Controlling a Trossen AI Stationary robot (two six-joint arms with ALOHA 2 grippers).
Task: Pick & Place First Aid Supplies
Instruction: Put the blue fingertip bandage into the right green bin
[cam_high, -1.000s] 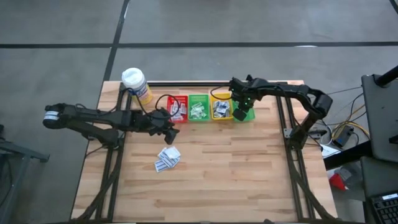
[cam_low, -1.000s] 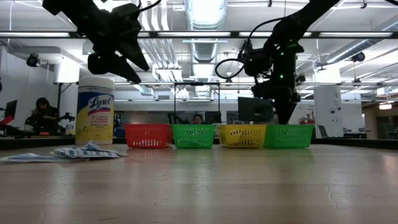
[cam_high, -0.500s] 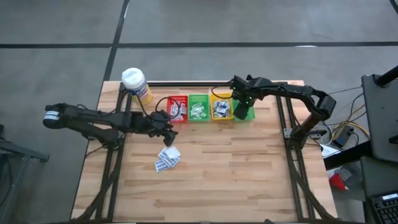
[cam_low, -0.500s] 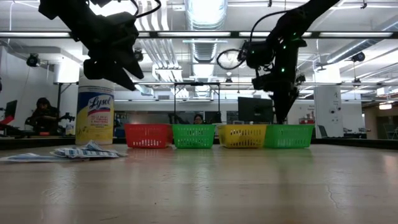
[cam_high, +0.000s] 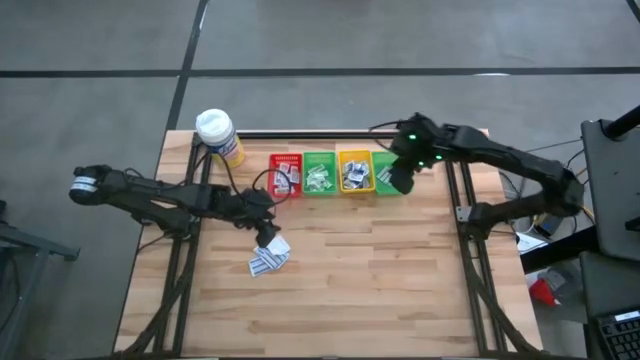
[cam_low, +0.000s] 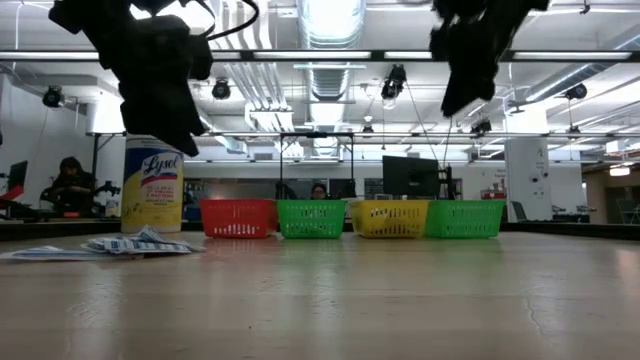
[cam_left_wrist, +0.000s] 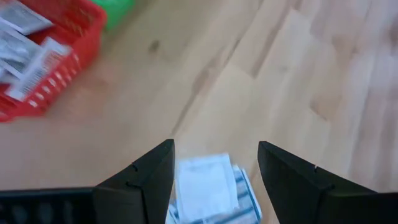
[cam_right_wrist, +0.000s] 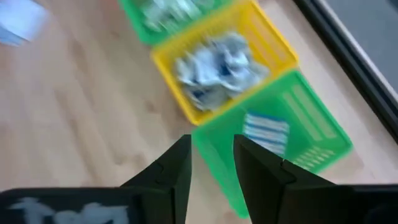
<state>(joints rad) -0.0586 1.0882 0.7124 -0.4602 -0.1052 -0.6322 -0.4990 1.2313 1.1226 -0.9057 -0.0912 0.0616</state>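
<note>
From above, the left gripper (cam_high: 265, 232) hangs over the left part of the tabletop (cam_high: 400, 290), right above a small heap of white sachets (cam_high: 268, 253). The right gripper (cam_high: 398, 180) is raised over the far-edge row of bins, at the outer green bin (cam_high: 384, 176). That row runs red bin (cam_high: 285, 173), green bin (cam_high: 319, 172), yellow bin (cam_high: 354, 171), green bin, all with packets inside. A white-capped yellow bottle (cam_high: 218, 136) stands at the far left corner.

At table height, both grippers hang well clear of the wood; the sachets (cam_low: 130, 243) lie flat beside the bottle (cam_low: 152, 190).

The left wrist camera shows its fingers (cam_left_wrist: 142, 182) spread wide and empty, the topmost sachet (cam_left_wrist: 205, 186) framed between them.

The right wrist camera shows its fingers (cam_right_wrist: 169, 173) partly apart, gripping nothing, over the outer green bin (cam_right_wrist: 298, 118), where a blue-striped packet (cam_right_wrist: 266, 133) lies.
</note>
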